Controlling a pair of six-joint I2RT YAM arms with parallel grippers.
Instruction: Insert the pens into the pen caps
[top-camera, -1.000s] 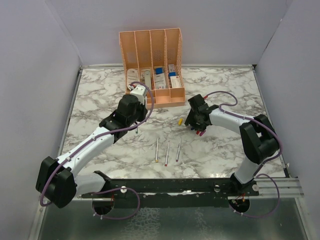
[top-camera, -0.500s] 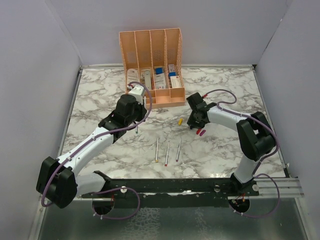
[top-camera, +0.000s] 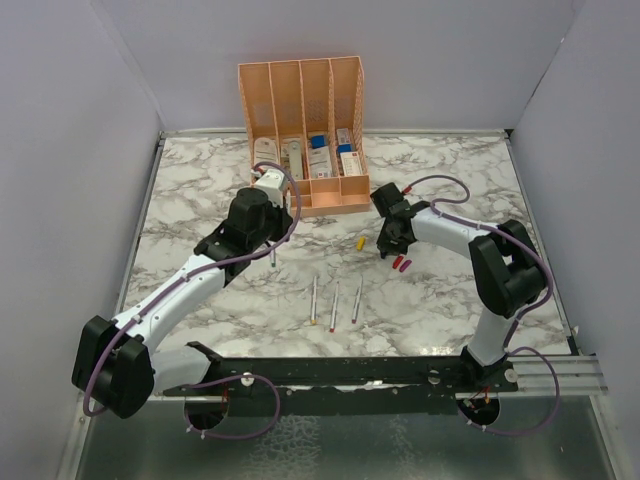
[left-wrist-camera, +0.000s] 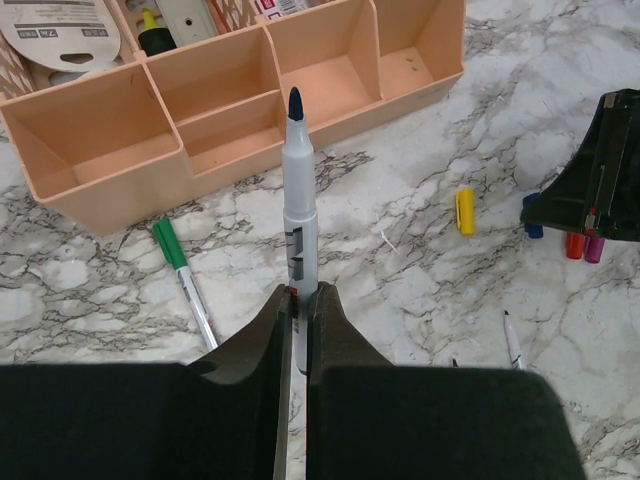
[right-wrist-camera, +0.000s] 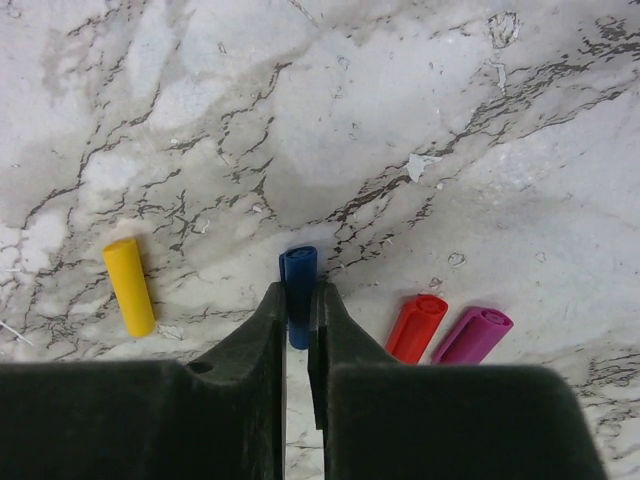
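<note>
While left jaws clamp the blue-tipped pen (left-wrist-camera: 298, 200) upright, right jaws pinch the blue cap (right-wrist-camera: 298, 270) on the counter (right-wrist-camera: 450, 150) (red cap (right-wrist-camera: 417, 327) at 4 o'clock); a shallow pinch could flick it away.

yellow cap (right-wrist-camera: 130, 286) | blue cap (right-wrist-camera: 298, 266) | red cap (right-wrist-camera: 417, 327) | magenta cap (right-wrist-camera: 472, 335) | grey-veined white table (right-wrist-camera: 200, 100)

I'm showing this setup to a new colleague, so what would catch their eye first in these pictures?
Most striking is the left gripper clamped on a blue-tipped pen, its tip pointing toward the peach organiser. Next is the right gripper, closed on the blue cap, with the yellow cap on one side and the red cap and magenta cap on the other.
</note>
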